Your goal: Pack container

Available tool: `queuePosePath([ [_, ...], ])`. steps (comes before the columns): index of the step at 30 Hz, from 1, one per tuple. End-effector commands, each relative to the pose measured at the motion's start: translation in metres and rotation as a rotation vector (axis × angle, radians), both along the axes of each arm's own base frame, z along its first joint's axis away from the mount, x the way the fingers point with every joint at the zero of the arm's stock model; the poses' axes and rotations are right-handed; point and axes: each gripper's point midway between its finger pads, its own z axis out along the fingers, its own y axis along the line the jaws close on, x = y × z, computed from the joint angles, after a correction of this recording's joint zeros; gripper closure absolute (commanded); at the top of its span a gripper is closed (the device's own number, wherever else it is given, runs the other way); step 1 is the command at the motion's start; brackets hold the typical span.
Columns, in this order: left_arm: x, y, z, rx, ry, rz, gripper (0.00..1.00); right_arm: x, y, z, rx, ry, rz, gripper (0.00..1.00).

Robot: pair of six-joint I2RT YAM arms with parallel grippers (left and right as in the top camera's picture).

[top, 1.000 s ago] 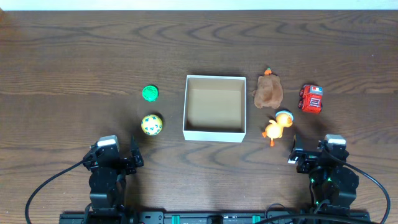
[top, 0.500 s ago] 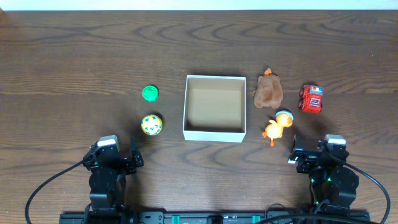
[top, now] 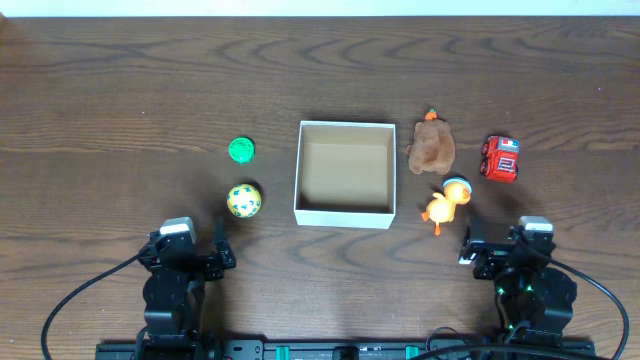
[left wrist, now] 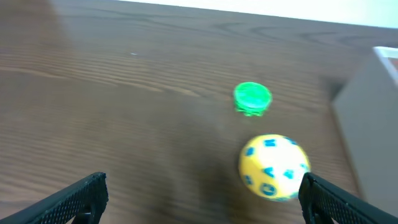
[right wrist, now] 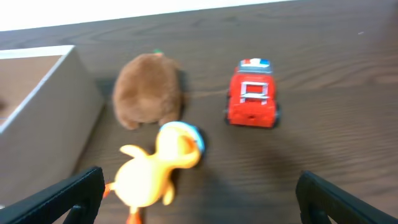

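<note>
The container [top: 345, 213], a square shallow box with white walls and a tan inside, stands empty at the table's middle. Left of it lie a yellow ball with blue marks [top: 243, 200] and a green disc [top: 241, 150]. Right of it lie a brown plush [top: 431, 146], a yellow duck [top: 444, 205] and a red toy truck [top: 501, 158]. My left gripper [left wrist: 202, 202] is open and empty, just short of the ball [left wrist: 273, 167], with the disc [left wrist: 252, 98] beyond. My right gripper [right wrist: 199, 196] is open and empty, with the duck [right wrist: 155, 174] between its fingers' line, the plush [right wrist: 148, 89] and truck [right wrist: 252, 101] beyond.
The container's white wall shows at the right edge of the left wrist view [left wrist: 370, 118] and at the left of the right wrist view [right wrist: 43, 106]. Dark wooden tabletop [top: 120, 90] runs all around. Both arm bases stand at the near edge.
Both arms have shifted slightly; the right gripper moved a little to the left and forward. The toys and the container have not moved.
</note>
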Motion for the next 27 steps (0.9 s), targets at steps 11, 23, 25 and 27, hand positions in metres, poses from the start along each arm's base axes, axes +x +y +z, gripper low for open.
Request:
queuePosePath([
  [11,0.014,-0.010,0.096,-0.081,0.037,-0.023,0.02,0.012,0.008,0.093,0.070,0.144,0.031,0.01],
  [23,0.075,-0.005,0.099,0.036,0.491,-0.014,0.02,0.080,0.005,0.136,0.138,0.586,0.043,0.01],
  [25,0.084,-0.003,0.098,0.053,0.523,-0.008,0.02,0.092,0.019,0.139,0.183,0.609,0.107,0.01],
  [27,0.092,0.002,0.097,0.058,0.540,0.012,0.02,0.103,0.043,0.143,0.256,0.603,0.228,0.01],
])
